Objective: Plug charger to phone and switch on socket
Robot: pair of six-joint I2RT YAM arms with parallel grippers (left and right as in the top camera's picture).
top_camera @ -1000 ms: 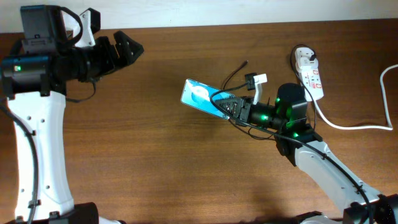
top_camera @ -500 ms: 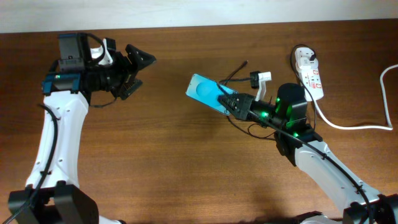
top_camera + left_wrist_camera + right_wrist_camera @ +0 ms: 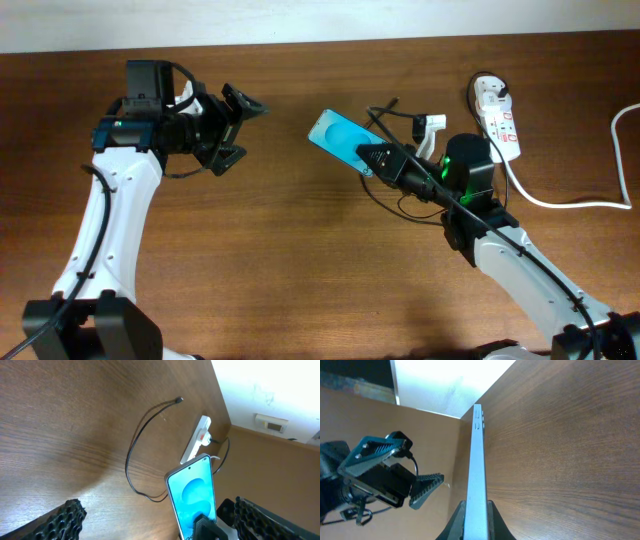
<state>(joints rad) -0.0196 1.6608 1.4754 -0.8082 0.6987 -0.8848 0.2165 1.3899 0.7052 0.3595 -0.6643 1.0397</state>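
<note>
While open brown wood grain stretches wide across the middle and near side of the table (image 3: 270, 260), its far edge meets a pale wall. The white oblong socket (image 3: 499, 122) with red marks lies close to that edge on the right, its thick white cord (image 3: 560, 203) curving away rightward. The left gripper (image 3: 245, 132) hovers at the left, its ribbed black fingers (image 3: 67, 519) spread wide around nothing. The right gripper (image 3: 370, 157) is clamped on one end of the phone (image 3: 338, 138), a thin flat slab with a glossy cyan screen, held up at a tilt mid-table. The charger (image 3: 127, 467), a slim black cable, loops loosely on the wood between phone and socket, its small tip (image 3: 179, 399) lying free.
</note>
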